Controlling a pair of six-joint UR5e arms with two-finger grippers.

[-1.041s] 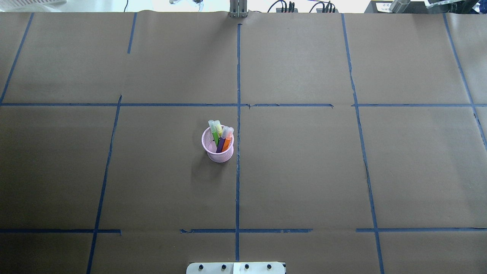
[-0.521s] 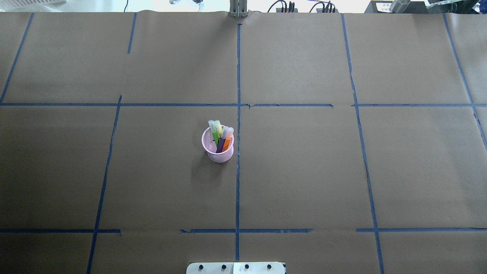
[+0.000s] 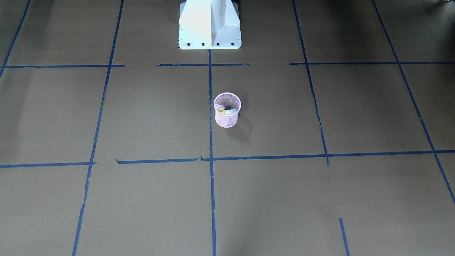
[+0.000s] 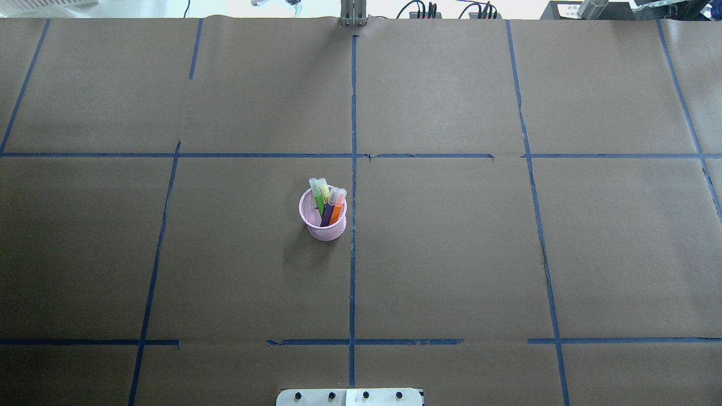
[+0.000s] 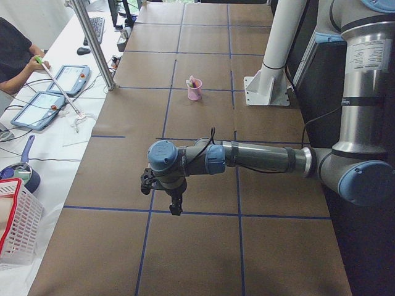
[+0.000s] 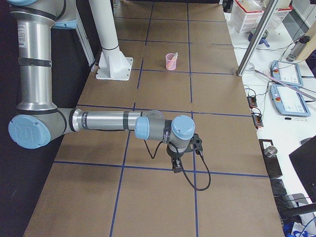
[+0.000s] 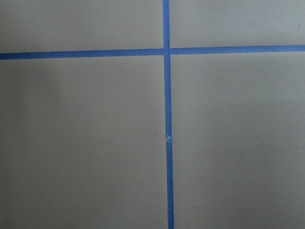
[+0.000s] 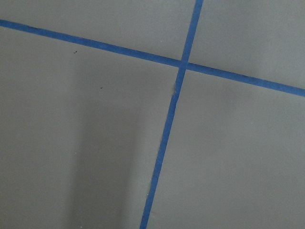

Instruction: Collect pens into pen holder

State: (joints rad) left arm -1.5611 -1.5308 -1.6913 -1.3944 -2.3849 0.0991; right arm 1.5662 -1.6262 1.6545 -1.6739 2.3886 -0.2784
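Note:
The pink mesh pen holder [image 4: 327, 232] stands upright near the table's middle, just left of the centre tape line. Several pens lean inside it, caps up: green [image 4: 318, 201], yellowish [image 4: 325, 192], purple [image 4: 328, 213] and orange [image 4: 337, 212]. The holder also shows in the front view [image 3: 227, 120] and both side views [image 5: 195, 93] [image 6: 171, 63]. No pen lies on the paper. My left gripper [image 5: 176, 207] hangs over the table's left end, far from the holder; I cannot tell its state. My right gripper [image 6: 177, 166] hangs over the right end, state likewise unclear. Both wrist views show only paper and tape.
Brown paper with blue tape lines [image 4: 353, 270] covers the table. The white robot pedestal [image 3: 209, 25] stands at my side of it. Off the far side sit a person [image 5: 15, 52], tablets [image 5: 43, 108], a metal post [image 5: 92, 43] and a white basket [image 5: 15, 228].

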